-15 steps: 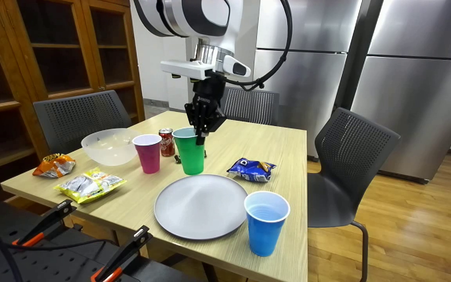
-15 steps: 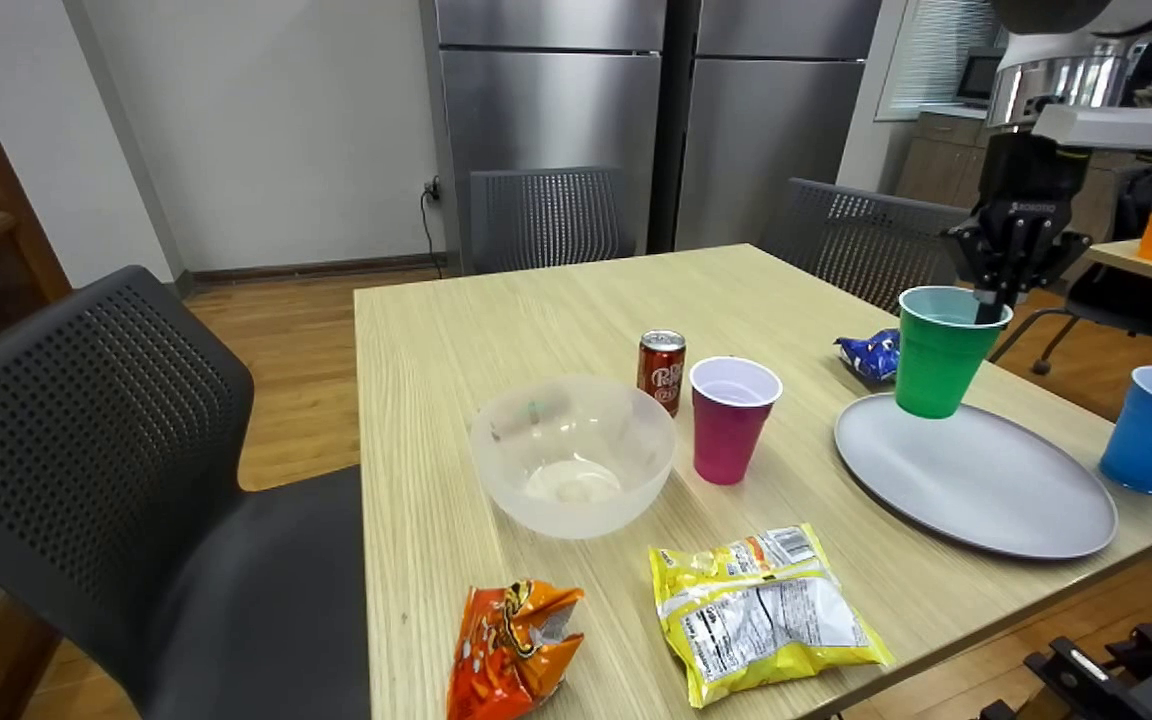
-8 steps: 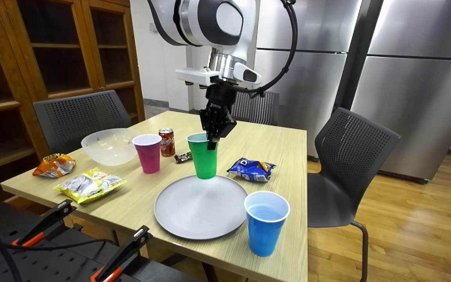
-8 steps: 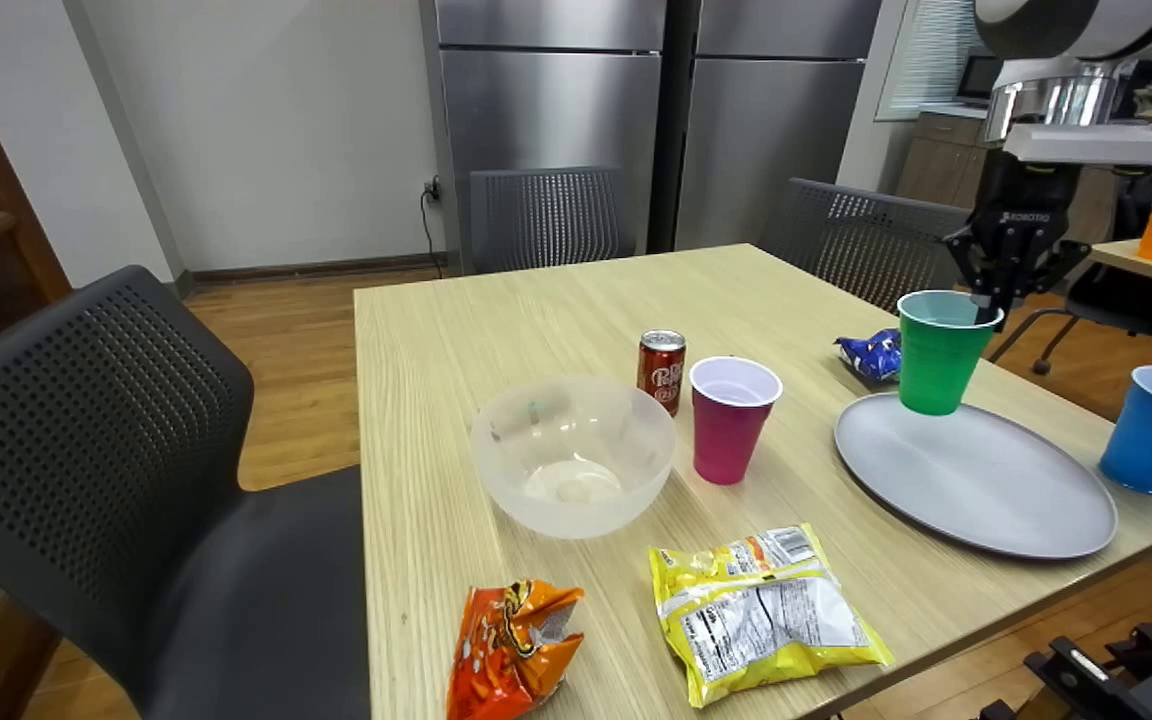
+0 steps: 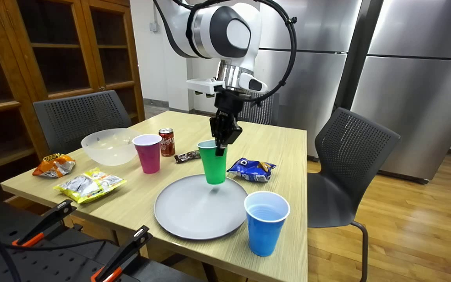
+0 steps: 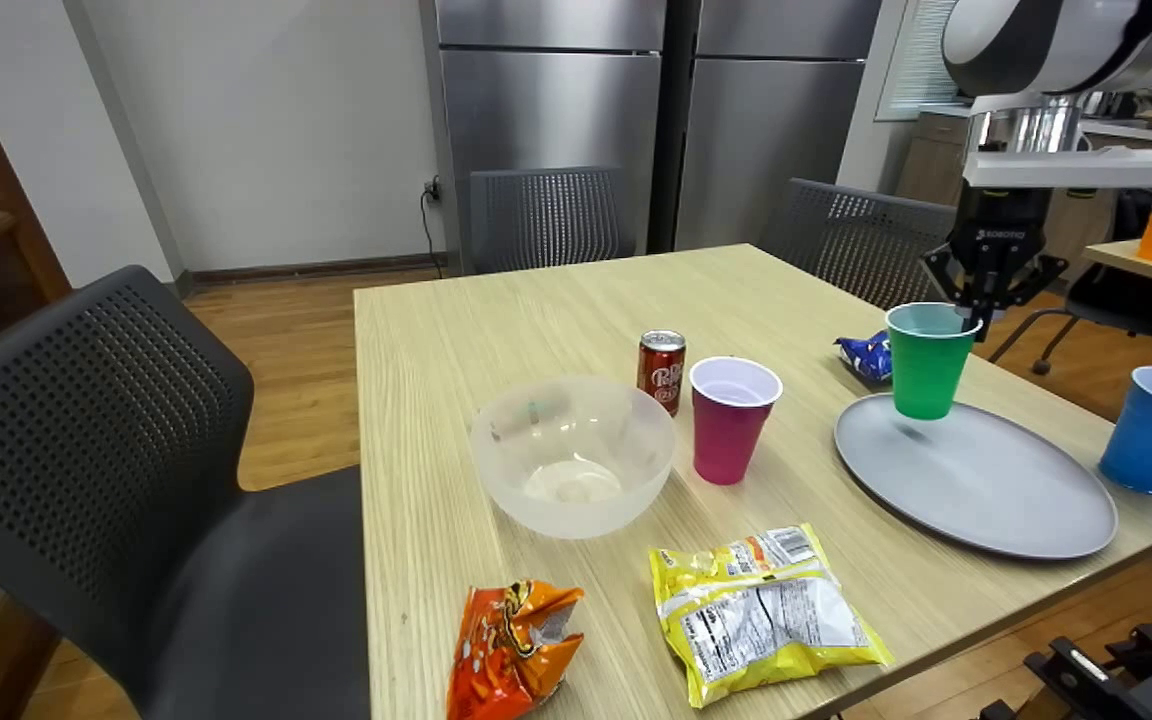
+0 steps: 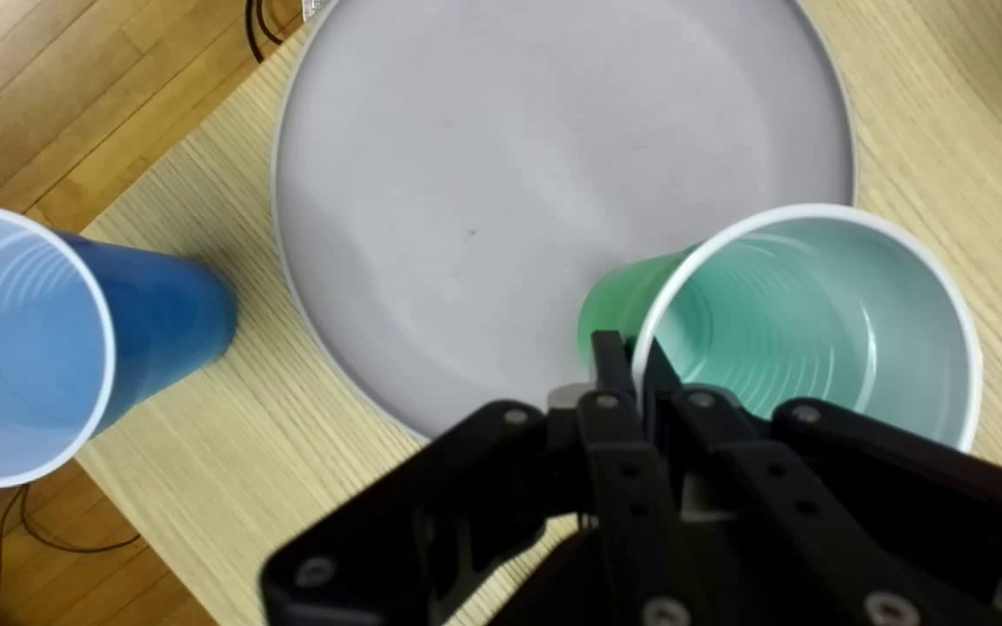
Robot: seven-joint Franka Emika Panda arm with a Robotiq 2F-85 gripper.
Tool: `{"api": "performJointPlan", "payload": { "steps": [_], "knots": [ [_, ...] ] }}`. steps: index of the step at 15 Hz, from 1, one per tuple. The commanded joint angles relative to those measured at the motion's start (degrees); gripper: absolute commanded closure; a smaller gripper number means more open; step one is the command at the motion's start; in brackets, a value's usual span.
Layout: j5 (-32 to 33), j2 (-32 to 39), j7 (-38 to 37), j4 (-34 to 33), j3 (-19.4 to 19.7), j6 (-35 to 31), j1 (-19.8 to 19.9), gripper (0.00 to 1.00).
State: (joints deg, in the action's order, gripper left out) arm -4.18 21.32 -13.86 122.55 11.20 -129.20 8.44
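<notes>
My gripper (image 5: pixel 220 150) is shut on the rim of a green cup (image 5: pixel 213 166). In the wrist view, one finger (image 7: pixel 610 365) is outside the cup wall and one is inside. The cup (image 7: pixel 779 322) looks empty and near upright. In both exterior views it hangs just above the far part of a grey round plate (image 5: pixel 194 219), with a faint shadow under it. A blue cup (image 5: pixel 264 231) stands beside the plate and also shows in the wrist view (image 7: pixel 162 322). A blue snack bag (image 5: pixel 252 170) lies behind the plate, near the green cup.
A magenta cup (image 6: pixel 729 430), a red soda can (image 6: pixel 661 372) and a frosted bowl (image 6: pixel 574 460) stand on the table. A yellow bag (image 6: pixel 766 610), an orange bag (image 6: pixel 511 650) and a dark wrapped bar (image 5: pixel 187 156) lie there. Chairs (image 5: pixel 347 168) surround the table.
My gripper has carried the green cup over the plate, rightward and nearer in an exterior view. The dark wrapped bar, partly hidden behind the cup before, shows more now. The cup stays held.
</notes>
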Motion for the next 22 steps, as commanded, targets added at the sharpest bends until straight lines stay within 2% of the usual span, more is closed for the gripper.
{"api": "performJointPlan", "payload": {
  "steps": [1,9,10,11,20,22],
  "knots": [
    [-1.1,3.1,-2.3,-4.1,-0.1,3.3,0.3,0.99],
    [-1.2,6.0,-3.0,-6.4,-0.2,5.3,0.2,0.99],
    [-1.0,6.0,-2.7,-6.5,-0.2,5.5,0.2,0.7],
    [-0.9,5.9,-2.3,-6.5,-0.2,5.7,0.2,0.69],
    [0.9,3.0,-1.6,-3.8,0.5,4.8,-0.1,0.02],
    [1.2,1.8,-1.4,-2.9,0.8,4.5,0.0,0.0]
  ]
}}
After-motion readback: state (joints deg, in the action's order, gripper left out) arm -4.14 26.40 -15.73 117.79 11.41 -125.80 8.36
